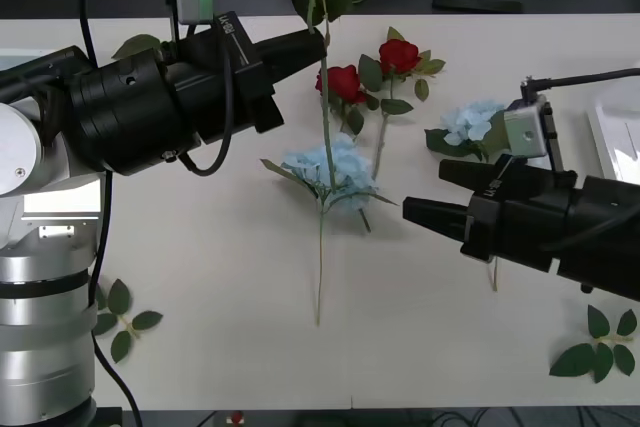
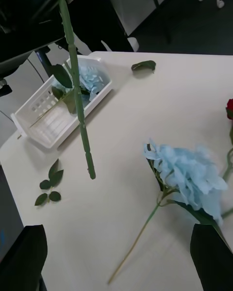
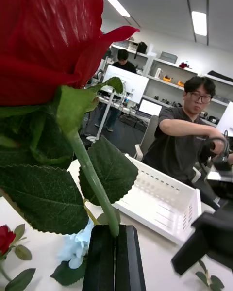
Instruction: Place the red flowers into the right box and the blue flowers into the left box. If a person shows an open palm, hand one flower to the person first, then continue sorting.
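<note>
Black left gripper (image 1: 322,44), upper centre-left of the front view, is clamped shut on a red rose (image 3: 43,39) by its hanging stem. Lower right, the right gripper (image 1: 425,193) stands open and empty beside a blue hydrangea (image 1: 335,169) lying mid-table.

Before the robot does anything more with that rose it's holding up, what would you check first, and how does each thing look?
1. Grip: left gripper shut on the red rose stem. Ok.
2. Rose lifted off the table: stem hangs in the air. Ok.
3. Right box looks empty, with room. Ok.
4. Right gripper open, hovering beside the blue flower, near the way to that box. Not ok.
5. Open palm asking for a flower: none seen. Ok.
6. Left box holds one blue cluster. Ok.
</note>
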`<action>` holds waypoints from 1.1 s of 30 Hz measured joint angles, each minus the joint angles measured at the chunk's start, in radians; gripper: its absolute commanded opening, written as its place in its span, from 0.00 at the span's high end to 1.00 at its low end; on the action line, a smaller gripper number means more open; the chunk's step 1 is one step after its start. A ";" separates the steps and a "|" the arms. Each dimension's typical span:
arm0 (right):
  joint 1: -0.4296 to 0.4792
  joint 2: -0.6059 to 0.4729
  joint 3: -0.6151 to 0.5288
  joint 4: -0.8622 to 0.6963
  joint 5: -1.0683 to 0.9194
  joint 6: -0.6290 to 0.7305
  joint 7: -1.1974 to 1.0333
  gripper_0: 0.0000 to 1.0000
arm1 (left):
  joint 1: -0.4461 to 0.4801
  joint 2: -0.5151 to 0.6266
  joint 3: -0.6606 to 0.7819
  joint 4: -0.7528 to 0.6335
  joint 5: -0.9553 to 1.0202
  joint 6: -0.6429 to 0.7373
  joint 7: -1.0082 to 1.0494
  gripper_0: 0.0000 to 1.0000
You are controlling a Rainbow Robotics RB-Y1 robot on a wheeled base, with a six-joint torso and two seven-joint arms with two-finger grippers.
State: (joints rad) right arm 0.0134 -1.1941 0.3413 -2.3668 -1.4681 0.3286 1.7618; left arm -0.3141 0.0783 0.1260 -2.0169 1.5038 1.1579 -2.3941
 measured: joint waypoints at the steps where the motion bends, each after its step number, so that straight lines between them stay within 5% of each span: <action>1: -0.026 0.014 0.039 0.015 0.015 -0.016 0.000 0.12 | 0.000 -0.005 0.000 0.000 0.000 0.000 0.000 1.00; 19: -0.346 0.223 0.308 0.240 0.014 -0.140 0.000 0.00 | 0.000 -0.011 -0.037 0.000 0.000 0.000 0.034 1.00; 33: -0.390 0.288 0.383 0.277 0.014 -0.243 0.000 0.00 | 0.000 -0.011 -0.038 0.000 0.000 -0.021 0.034 1.00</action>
State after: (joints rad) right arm -0.3766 -0.9058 0.7246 -2.0893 -1.4539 0.0860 1.7616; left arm -0.3143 0.0676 0.0881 -2.0170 1.5038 1.1374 -2.3596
